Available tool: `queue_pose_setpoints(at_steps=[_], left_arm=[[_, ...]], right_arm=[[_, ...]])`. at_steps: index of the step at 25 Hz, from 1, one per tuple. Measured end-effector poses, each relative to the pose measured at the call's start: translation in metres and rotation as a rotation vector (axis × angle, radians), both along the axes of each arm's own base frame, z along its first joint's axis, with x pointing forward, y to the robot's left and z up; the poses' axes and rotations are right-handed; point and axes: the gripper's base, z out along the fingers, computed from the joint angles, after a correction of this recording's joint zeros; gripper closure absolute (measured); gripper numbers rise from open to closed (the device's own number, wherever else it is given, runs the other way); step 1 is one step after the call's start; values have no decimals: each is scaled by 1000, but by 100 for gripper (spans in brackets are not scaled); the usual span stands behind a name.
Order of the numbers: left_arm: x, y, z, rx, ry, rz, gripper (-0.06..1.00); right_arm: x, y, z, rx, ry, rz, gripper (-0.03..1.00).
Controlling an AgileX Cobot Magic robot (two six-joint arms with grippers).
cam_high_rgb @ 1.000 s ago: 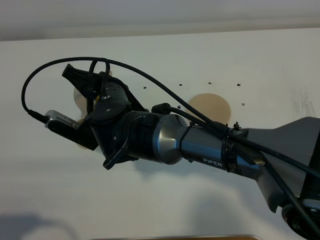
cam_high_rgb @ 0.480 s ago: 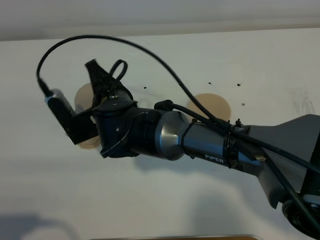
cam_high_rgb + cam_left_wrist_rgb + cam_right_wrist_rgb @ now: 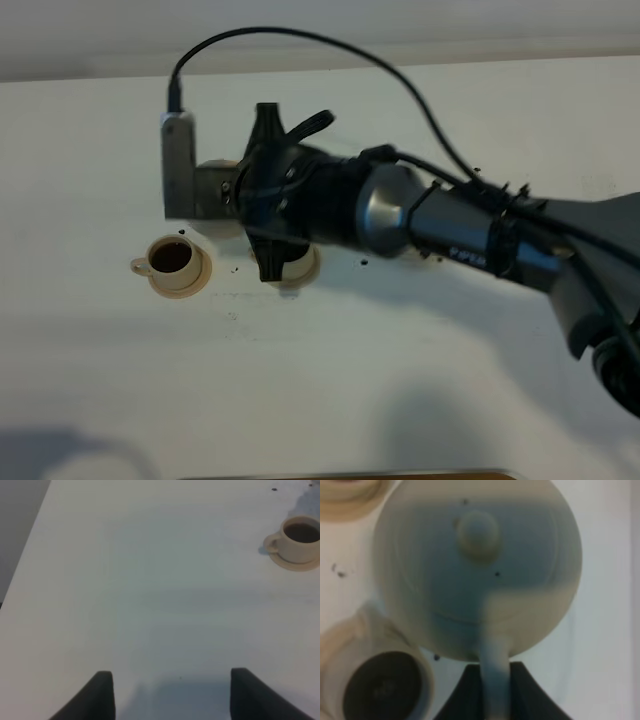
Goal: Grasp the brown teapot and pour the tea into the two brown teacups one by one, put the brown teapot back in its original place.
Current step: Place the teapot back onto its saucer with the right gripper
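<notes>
In the right wrist view the pale tan teapot [image 3: 477, 570] fills the frame from above, its lid knob on top. My right gripper [image 3: 495, 692] is shut on its loop handle. A teacup [image 3: 382, 690] holding dark tea sits just beside the pot, and the rim of another saucer [image 3: 347, 497] shows at the corner. In the high view the right arm reaches left across the table and hides the teapot and its wide saucer. My right gripper [image 3: 268, 250] hangs over a second cup's saucer [image 3: 300, 268]. A teacup [image 3: 173, 260] full of dark tea stands left of it and also shows in the left wrist view [image 3: 300, 537]. My left gripper [image 3: 172, 695] is open and empty, low over bare table.
The white table [image 3: 330, 380] has several dark specks [image 3: 235, 272] near the cups. Black cables [image 3: 300, 40] loop above the right arm. The table's left edge [image 3: 30, 535] shows in the left wrist view.
The right arm has swung back and to the right and its wrist has turned. The left teacup, covered before, now shows with dark tea in it. The wide saucer is now covered by the arm.
</notes>
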Motion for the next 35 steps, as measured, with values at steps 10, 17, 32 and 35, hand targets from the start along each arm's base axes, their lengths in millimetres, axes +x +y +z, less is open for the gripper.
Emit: queue_pose_setpoints(at_steps=[10,17,32,35], left_arm=[[0,0,0,0,0,0,46],[0,0,0,0,0,0,46],[0,0,0,3,0,-2,46],[0,0,0,3,0,-2,46]], right_arm=[[20,-6,19,151,123,-109,86],[39,-6,7,181,237,-195,86],[48,-3,-27,168,350,-239,86],[49,-2,-17,161,352,-247,86]])
